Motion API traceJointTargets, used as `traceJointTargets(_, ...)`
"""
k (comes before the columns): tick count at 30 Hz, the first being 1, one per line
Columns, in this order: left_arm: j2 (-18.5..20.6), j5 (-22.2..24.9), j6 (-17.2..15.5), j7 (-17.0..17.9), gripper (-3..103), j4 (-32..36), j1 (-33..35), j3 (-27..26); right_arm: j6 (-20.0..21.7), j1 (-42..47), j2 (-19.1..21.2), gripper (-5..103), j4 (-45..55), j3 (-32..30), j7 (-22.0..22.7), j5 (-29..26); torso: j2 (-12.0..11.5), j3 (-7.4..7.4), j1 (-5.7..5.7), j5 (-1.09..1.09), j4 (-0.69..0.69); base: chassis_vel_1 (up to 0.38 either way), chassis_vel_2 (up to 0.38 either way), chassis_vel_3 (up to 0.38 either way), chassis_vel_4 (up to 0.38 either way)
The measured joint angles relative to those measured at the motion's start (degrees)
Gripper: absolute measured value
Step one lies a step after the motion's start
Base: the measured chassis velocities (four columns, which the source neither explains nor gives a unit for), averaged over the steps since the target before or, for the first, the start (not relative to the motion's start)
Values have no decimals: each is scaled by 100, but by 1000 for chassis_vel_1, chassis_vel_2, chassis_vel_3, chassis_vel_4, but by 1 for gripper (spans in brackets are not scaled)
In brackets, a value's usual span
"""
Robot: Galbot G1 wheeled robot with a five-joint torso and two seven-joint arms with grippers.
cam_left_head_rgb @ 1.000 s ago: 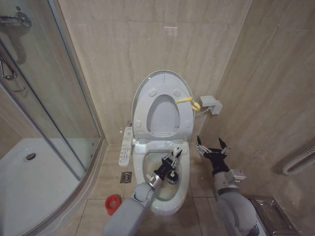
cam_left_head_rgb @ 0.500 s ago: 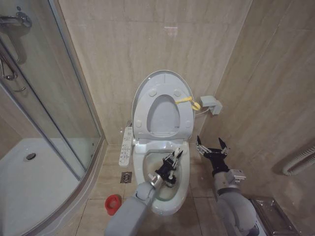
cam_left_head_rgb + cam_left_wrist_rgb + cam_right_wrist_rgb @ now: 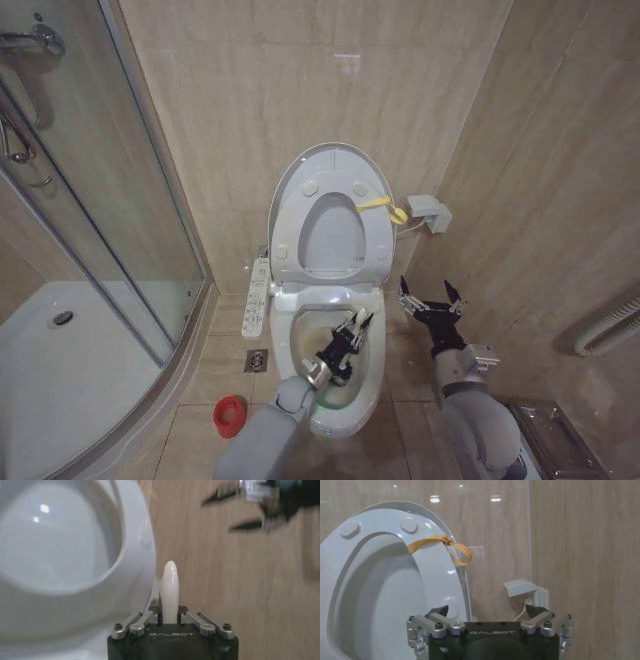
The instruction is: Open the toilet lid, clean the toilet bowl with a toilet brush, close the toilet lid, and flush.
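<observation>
The toilet lid [image 3: 327, 150] stands upright against the wall, and the ring seat [image 3: 290, 215] is raised against it. Below lies the open toilet bowl [image 3: 368, 395] with yellowish stains inside. My left gripper [image 3: 350, 338] is held about level above the bowl, shut on the toilet brush; its white handle [image 3: 169, 588] sticks out between the fingers beside the bowl's rim [image 3: 137, 551]. The bristle head is hidden. My right gripper [image 3: 430, 298] hangs open to the right of the bowl, holding nothing. It faces the raised lid [image 3: 427, 521], its spread fingers [image 3: 438, 612] near the lens.
A red cup holder [image 3: 230, 411] sits on the floor left of the bowl, near a floor drain [image 3: 256, 360]. The glass shower screen [image 3: 100, 200] closes off the left. A control panel [image 3: 258, 296], a wall box [image 3: 428, 212] and a yellow strap [image 3: 380, 206] flank the seat.
My left gripper and the brush have slid a little nearer and lower. The right arm has stayed still.
</observation>
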State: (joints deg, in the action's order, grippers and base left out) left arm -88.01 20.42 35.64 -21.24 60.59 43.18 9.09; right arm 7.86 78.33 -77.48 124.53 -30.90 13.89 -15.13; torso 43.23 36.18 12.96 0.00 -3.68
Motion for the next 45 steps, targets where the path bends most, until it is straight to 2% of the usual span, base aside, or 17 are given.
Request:
traceJointTargets(3,0,67,-48,11,20,122,18,58,0,0,0,100,0,0,0,0,0,0,0,1,-1,0,0,0,0)
traceJointTargets(9,-34,-155,110,-67,20,-413,94,-31,0,0,0,100,0,0,0,0,1,-1,-1,0,2,0,0,0,0)
traceJointTargets(13,-13,-148,68,-53,20,-295,31,-14,0,0,0,100,0,0,0,0,0,0,0,2,2,0,0,0,0)
traceJointTargets(14,-9,-30,-24,3,20,-9,-14,61,0,0,0,100,0,0,0,0,0,0,0,1,1,0,0,0,0)
traceJointTargets(17,-8,54,-74,36,20,145,19,115,0,0,0,100,0,0,0,0,0,0,0,1,-1,0,0,0,0)
traceJointTargets(23,11,-191,96,-57,20,-189,312,112,0,0,0,100,0,0,0,0,1,-2,-1,-2,2,0,0,0,0)
traceJointTargets(31,131,-40,-54,81,20,262,263,216,0,0,0,100,0,0,0,0,0,0,0,1,0,0,0,0,0)
traceJointTargets(39,129,-263,105,27,20,-26,429,166,0,0,0,100,0,0,0,0,1,-2,-1,-4,-1,0,0,0,0)
traceJointTargets(43,199,-147,-40,106,20,267,352,172,0,0,0,100,0,0,0,0,0,0,0,3,4,0,0,0,0)
traceJointTargets(45,218,-49,-109,149,20,435,336,228,0,0,0,100,0,0,0,0,-1,0,0,2,2,0,0,0,0)
